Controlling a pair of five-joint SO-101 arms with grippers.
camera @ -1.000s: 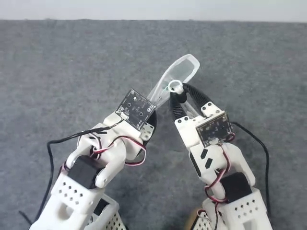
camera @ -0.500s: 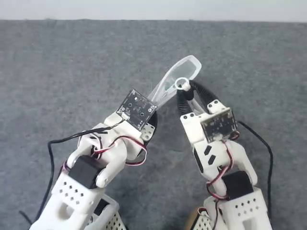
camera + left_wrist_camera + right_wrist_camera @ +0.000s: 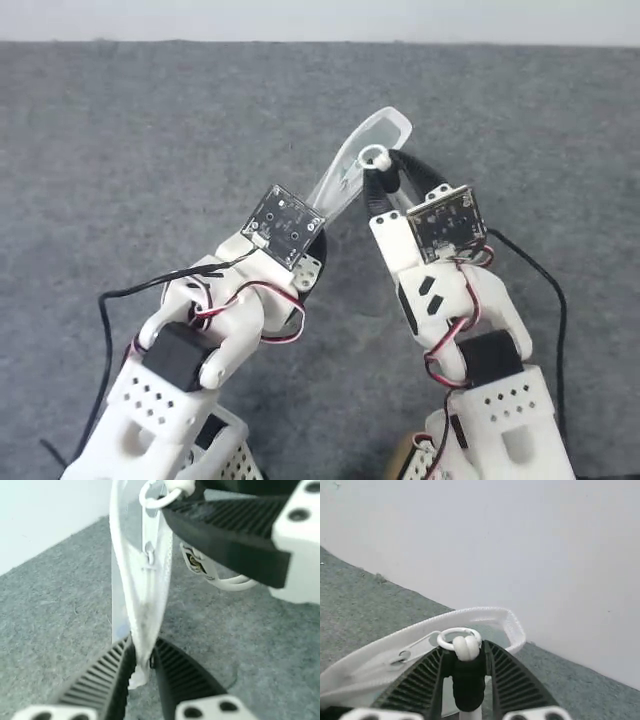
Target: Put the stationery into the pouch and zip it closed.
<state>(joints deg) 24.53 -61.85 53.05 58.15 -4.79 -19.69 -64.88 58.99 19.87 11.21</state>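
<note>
The left gripper (image 3: 142, 662) is pressing its jaws together on the near end of the clear pouch (image 3: 142, 595). The pouch is hanging above the grey mat (image 3: 120, 130) as a narrow, bowed loop, running away from these fingertips toward the right gripper (image 3: 465, 652). The right gripper is pinching the white pull ring (image 3: 459, 639) and its bead between its fingertips, with the far end of the pouch curling just beyond them. Risk: the rounded bead may be slipping out of the ribbed jaws if tension is rising, and a hard pull may be dragging the thin pouch edge out of the left pinch. The left wrist view is showing the slider (image 3: 149, 550) sitting on the track between the two grippers, while the high view is hiding the left pinch beneath the wrist board (image 3: 288, 226). Whether stationery is lying inside cannot be told.
</note>
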